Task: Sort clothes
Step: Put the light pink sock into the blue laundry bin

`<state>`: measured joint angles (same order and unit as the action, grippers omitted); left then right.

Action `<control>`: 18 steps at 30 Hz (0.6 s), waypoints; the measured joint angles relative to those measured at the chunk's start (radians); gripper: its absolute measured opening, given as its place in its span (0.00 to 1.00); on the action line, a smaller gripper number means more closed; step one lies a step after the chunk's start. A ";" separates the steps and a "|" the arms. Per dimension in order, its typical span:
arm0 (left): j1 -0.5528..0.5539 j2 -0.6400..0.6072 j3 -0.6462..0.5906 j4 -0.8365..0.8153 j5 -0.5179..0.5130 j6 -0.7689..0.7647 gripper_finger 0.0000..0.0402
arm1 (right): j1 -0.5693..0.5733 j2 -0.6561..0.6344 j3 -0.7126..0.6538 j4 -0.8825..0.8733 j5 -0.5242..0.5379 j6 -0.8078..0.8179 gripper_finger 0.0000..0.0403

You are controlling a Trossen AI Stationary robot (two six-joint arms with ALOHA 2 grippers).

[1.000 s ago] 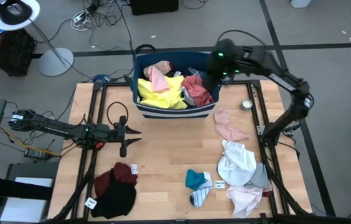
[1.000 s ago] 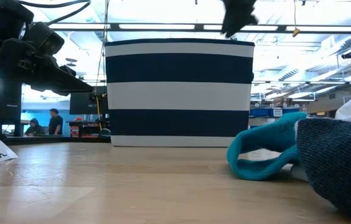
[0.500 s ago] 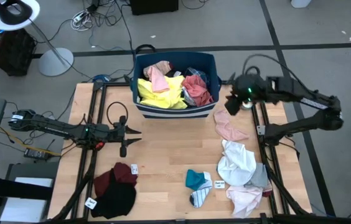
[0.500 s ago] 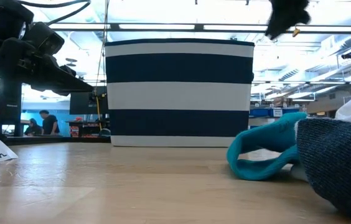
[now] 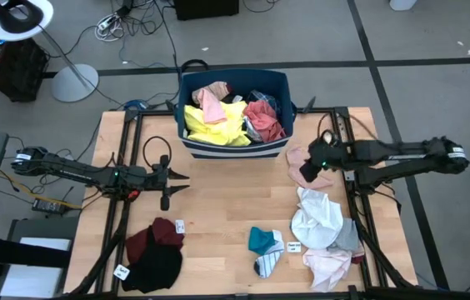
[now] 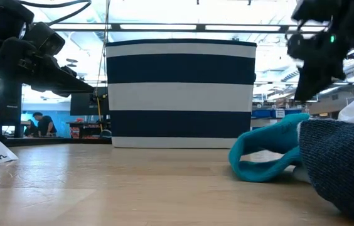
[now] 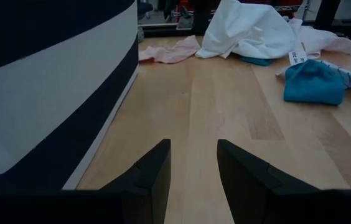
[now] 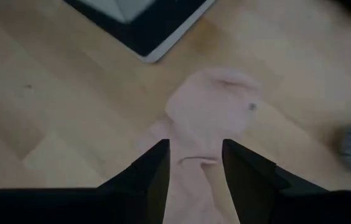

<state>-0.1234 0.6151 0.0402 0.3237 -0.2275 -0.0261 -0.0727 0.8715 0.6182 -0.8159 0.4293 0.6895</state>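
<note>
The wooden table (image 5: 218,208) carries a striped bin (image 5: 233,148), scattered clothes (image 5: 317,218), socks (image 5: 265,248) and paper tags (image 5: 180,226).

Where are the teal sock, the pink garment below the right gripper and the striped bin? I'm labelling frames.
teal sock (image 5: 261,240), high view, its middle.
pink garment (image 8: 210,112), right wrist view, upper fold.
striped bin (image 6: 180,94), low view, front wall.

The right arm stretches in low from the table's right edge, its right gripper (image 5: 308,172) pointing downward with fingers (image 8: 154,168) parted; the left arm lies extended along the table's left side, its left gripper (image 5: 178,182) likewise parted, fingers (image 7: 157,171) level
</note>
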 joint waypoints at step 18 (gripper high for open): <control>0.000 0.000 0.000 -0.001 0.000 -0.004 0.34 | -0.075 0.184 -0.448 0.779 0.031 -0.005 0.35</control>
<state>-0.1234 0.6151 0.0402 0.3229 -0.2276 -0.0303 -0.1480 1.0555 0.1701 -0.0371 0.4599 0.6850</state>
